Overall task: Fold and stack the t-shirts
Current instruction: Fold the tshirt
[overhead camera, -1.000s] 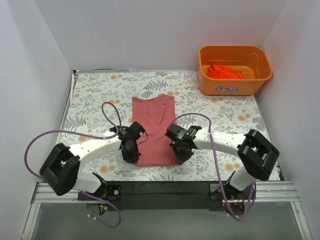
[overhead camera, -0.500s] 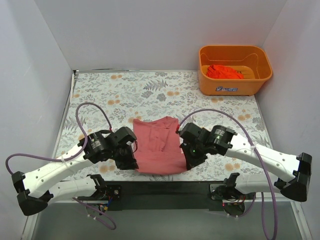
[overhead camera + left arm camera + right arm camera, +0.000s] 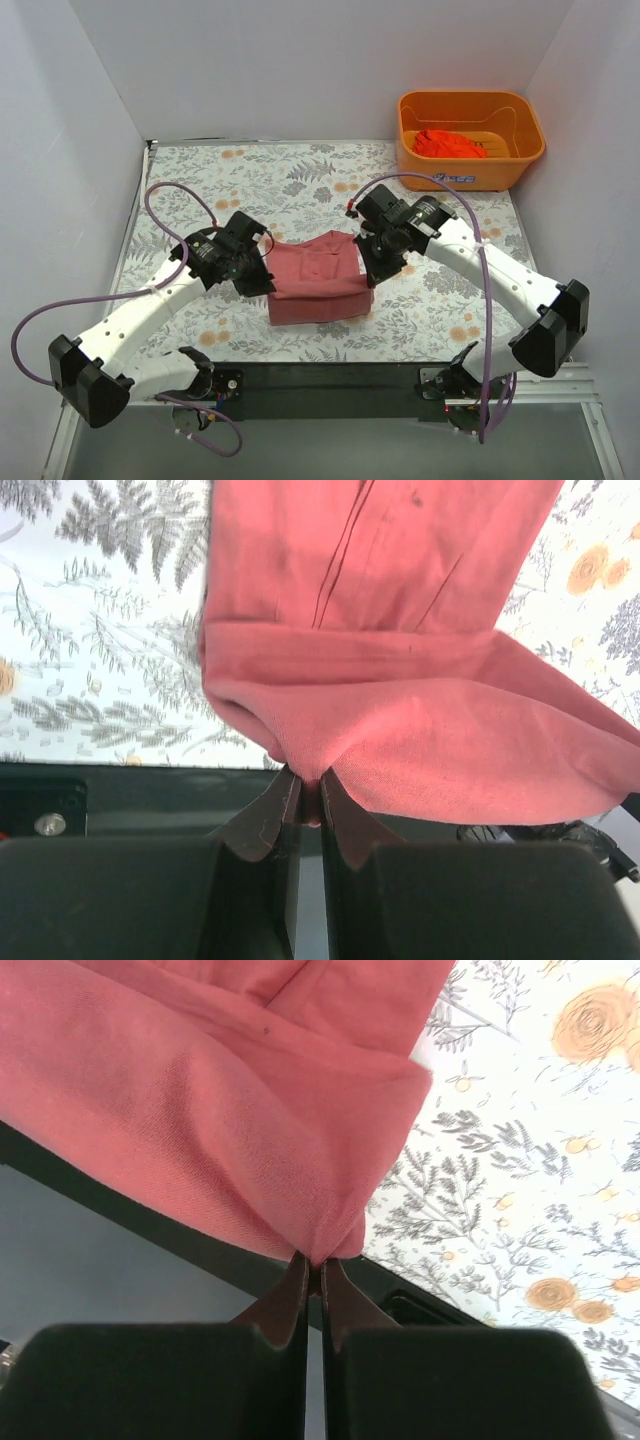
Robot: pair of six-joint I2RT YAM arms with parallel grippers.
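The dusty pink-red t-shirt point(image 3: 315, 282) lies folded over on the floral table in the top view. My left gripper point(image 3: 262, 277) is shut on its left edge, and my right gripper point(image 3: 372, 268) is shut on its right edge. Both hold the near hem lifted and carried over the rest of the shirt. In the left wrist view the cloth point(image 3: 400, 710) is pinched between the fingertips point(image 3: 270, 815). In the right wrist view the cloth point(image 3: 220, 1120) is pinched the same way. The orange-red t-shirt point(image 3: 450, 144) lies crumpled in the orange basket point(image 3: 470, 173).
The orange basket stands at the table's far right corner. White walls close in the table on three sides. The black base rail point(image 3: 320, 375) runs along the near edge. Purple cables loop from both arms.
Both grippers have carried the shirt's near hem away from the near edge toward the far side, folding the shirt over itself. The shirt now looks shorter and thicker.
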